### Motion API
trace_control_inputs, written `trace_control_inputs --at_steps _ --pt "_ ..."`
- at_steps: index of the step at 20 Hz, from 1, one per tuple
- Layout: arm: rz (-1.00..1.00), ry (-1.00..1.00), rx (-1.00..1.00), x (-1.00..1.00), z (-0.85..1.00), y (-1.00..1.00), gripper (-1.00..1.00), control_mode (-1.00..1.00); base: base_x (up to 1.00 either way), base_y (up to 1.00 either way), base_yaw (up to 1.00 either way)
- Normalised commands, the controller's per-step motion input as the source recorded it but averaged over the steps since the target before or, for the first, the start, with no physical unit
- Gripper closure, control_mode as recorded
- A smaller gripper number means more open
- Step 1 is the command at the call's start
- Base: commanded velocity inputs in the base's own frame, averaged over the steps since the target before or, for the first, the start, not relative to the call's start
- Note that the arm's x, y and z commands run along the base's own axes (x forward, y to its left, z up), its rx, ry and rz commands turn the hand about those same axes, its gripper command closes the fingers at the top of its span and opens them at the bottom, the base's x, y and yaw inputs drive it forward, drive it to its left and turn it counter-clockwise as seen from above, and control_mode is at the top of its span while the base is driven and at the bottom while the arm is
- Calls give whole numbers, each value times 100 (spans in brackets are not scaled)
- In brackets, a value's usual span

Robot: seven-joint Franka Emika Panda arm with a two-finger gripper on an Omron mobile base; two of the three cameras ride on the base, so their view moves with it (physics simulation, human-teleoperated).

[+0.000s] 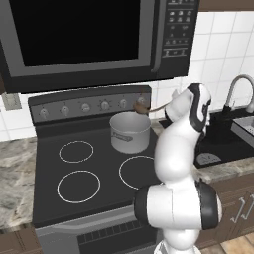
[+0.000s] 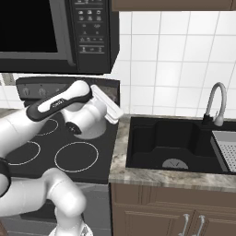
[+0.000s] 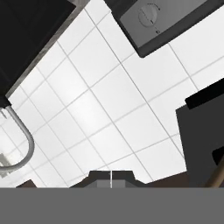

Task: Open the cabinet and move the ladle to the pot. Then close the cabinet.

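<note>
Ladle is up in the air at the back of the stove. In the left base view its brown bowl sits in front of the knob panel, just above the pot's rim at about 1 o'clock from the pot. Its thin handle runs off toward 3 o'clock to the arm's wrist. The bowl has not gone down into the pot.

Pot stands on the cooktop's back right, between the one visible right-hand burner ring and the knob panel. It looks empty.

Gripper: the wrist hides the fingers in both base views. In the hand view the two tips meet at a thin seam, so they look closed. A brown sliver at that view's 4 o'clock edge may be the ladle; I cannot tell whether the fingers actually grip it.

Cabinet: a brown strip along the top edge of the right base view, above the tiles. Cannot tell door state.

Around: microwave over the stove. Black sink with faucet at 3 o'clock from the stove. Stone counter runs along the front.
</note>
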Motion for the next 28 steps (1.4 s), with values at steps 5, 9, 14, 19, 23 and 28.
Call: trace_control_inputs --at_steps 5,9,14,19,23,28 --pt "0 0 0 7 -27 0 100 -100 0 0 0" --pt "-2 0 0 4 -11 0 100 -100 0 0 0" --pt "-3 0 -1 13 0 0 100 -100 0 0 0" --pt "-6 0 -7 13 0 0 100 -100 0 0 0" --pt "-7 0 -9 14 0 0 100 -100 0 0 0" --pt "-5 0 -6 18 -3 0 100 -100 0 0 0"
